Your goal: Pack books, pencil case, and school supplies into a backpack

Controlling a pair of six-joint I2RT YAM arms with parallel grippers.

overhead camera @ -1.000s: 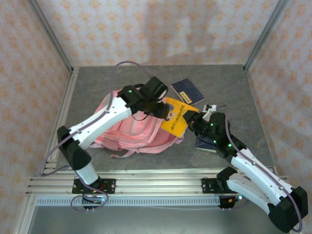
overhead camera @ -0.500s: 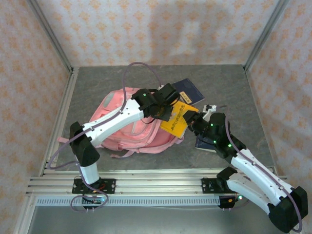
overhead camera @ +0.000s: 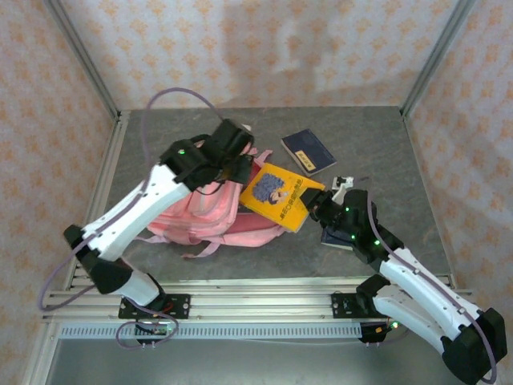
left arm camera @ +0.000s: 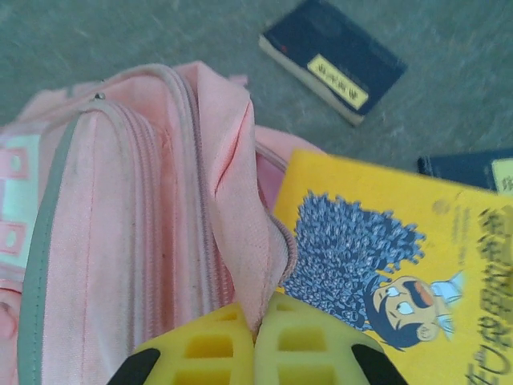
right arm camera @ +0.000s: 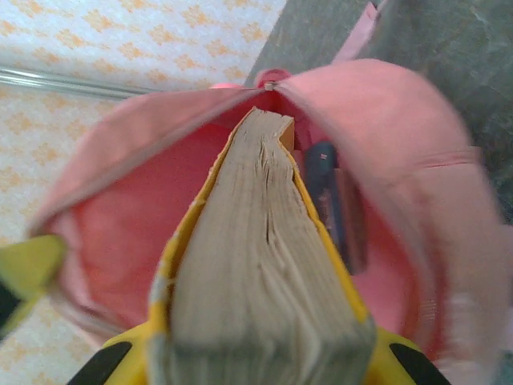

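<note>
I see pale wallpaper walls [overhead camera: 321, 48], orange floral motif, across top and sides of frame. Grey mottled tabletop [overhead camera: 377, 136] at centre. Silver aluminium posts [overhead camera: 82, 54] upper left, upper right. Slotted aluminium rails [overhead camera: 264, 303] along bottom.

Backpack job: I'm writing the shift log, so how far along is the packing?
Done: a dark item lies inside the backpack. In hand: the left gripper, jaws shut, pinches the opening's edge, while the right gripper holds the yellow book with its far end in the mouth. Left: the labelled navy book and a second navy book lie out on the table.
</note>
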